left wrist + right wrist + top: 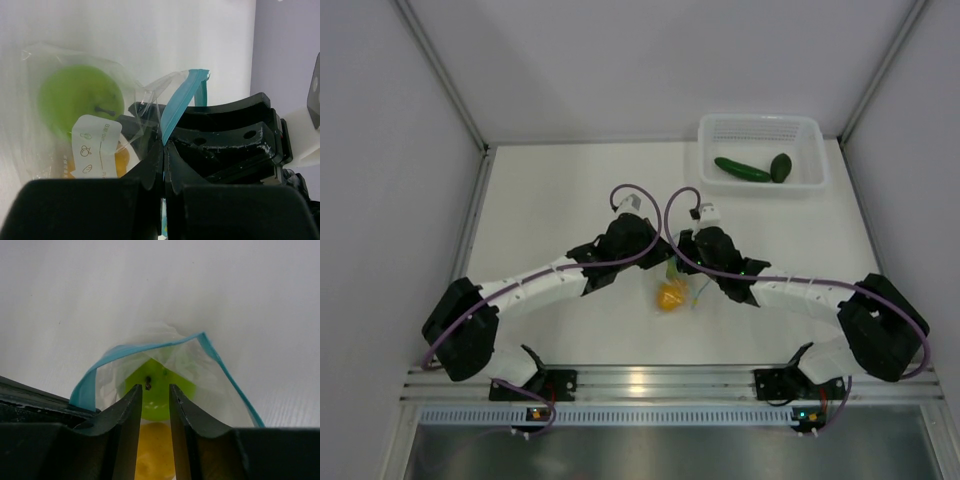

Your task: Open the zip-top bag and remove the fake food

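Note:
The clear zip-top bag [676, 283] hangs between my two grippers above mid-table. My left gripper [165, 150] is shut on its light blue zip strip [177, 105]; it also shows in the top view [658, 262]. The bag's mouth stands open in the right wrist view [200, 375]. My right gripper [155, 388] has its fingers slightly apart inside that mouth, just above the lime-green ball [187, 387] and the orange fruit [155, 450]. Both pieces are in the bag [75, 97]. The long cucumber [741, 170] and the dark green oval [780, 167] lie in the basket.
A white mesh basket [760, 122] stands at the back right of the table. White walls close in the table at the back and both sides. The two arms meet near the table's middle.

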Controlling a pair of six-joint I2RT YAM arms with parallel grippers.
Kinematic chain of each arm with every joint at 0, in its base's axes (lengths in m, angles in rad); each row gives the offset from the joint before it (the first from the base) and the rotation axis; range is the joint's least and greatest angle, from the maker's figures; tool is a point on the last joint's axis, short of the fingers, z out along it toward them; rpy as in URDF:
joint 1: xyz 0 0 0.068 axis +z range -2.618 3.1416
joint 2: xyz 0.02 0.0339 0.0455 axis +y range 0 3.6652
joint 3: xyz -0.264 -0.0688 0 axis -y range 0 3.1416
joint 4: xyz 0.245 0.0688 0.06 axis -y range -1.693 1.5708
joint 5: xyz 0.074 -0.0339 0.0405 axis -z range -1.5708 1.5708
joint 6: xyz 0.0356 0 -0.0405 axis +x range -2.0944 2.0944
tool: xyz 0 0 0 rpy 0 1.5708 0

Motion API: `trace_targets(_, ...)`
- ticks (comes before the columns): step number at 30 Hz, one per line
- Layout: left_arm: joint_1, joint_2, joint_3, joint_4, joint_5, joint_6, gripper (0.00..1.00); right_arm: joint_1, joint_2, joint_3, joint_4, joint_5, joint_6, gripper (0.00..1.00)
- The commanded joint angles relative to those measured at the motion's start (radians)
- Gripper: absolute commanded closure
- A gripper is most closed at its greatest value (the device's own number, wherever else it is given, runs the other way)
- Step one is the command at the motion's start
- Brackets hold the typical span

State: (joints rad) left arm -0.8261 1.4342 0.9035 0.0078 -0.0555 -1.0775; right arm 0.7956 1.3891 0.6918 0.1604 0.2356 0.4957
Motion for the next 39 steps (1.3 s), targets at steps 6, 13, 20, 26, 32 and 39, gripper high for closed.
trace_targets(6, -0.002, -0.012, 0.021, 0.063, -0.007, 0.027, 1.00, -0.004, 0.051, 0.000, 0.226, -0.079, -0.066, 0.71)
trace_targets(13, -0.001, 0.002, 0.023, 0.063, 0.000, 0.028, 1.00, -0.002, 0.090, 0.020, 0.234, -0.084, -0.088, 0.75)
trace_targets(20, 0.002, 0.012, 0.029, 0.061, 0.006, 0.030, 1.00, -0.002, 0.105, 0.012, 0.243, -0.078, -0.105, 0.78)
trace_targets(26, 0.002, 0.019, 0.032, 0.063, 0.013, 0.028, 1.00, -0.001, 0.139, 0.028, 0.249, -0.093, -0.115, 0.80)
trace_targets(32, 0.005, 0.012, 0.026, 0.063, 0.009, 0.030, 1.00, -0.001, 0.142, 0.015, 0.272, -0.130, -0.100, 0.80)
trace_targets(39, 0.008, 0.009, 0.020, 0.063, 0.005, 0.027, 1.00, 0.001, 0.145, -0.008, 0.283, -0.131, -0.101, 0.86)
